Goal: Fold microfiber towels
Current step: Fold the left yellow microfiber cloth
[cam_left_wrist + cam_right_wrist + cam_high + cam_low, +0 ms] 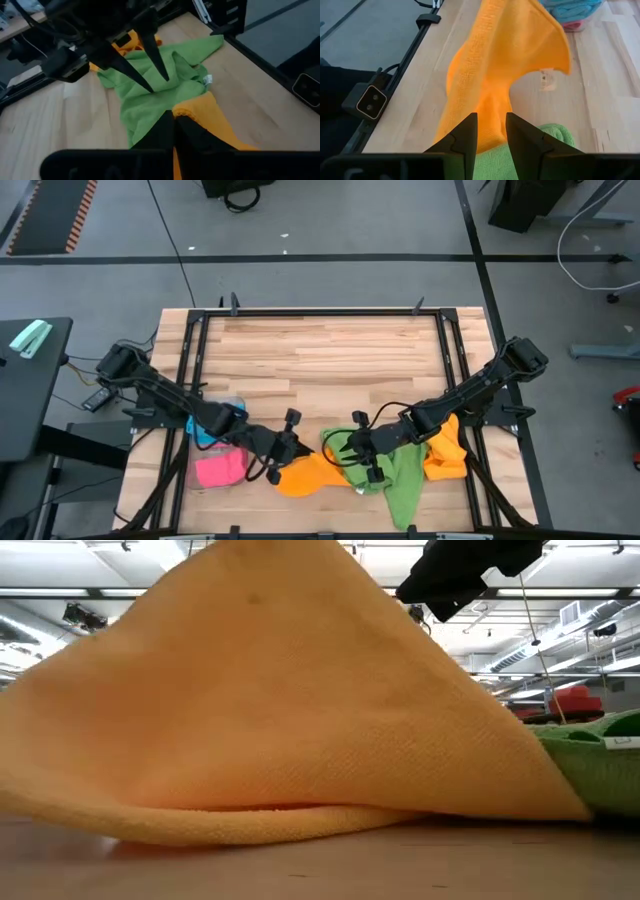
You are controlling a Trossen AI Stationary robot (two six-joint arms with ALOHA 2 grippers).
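High view: the left gripper (283, 448) is closed on the edge of an orange towel (305, 475) hanging down to the tabletop (320, 350). Facing it, the right gripper (352, 448) is partly open and empty. A green towel (402, 475) lies under the right gripper; a pink towel (218, 470) sits behind the left one.

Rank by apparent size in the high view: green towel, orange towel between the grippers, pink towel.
1. green towel: clearly largest.
2. orange towel: smaller, hanging from the left gripper.
3. pink towel: clearly smallest, partly under the left arm.
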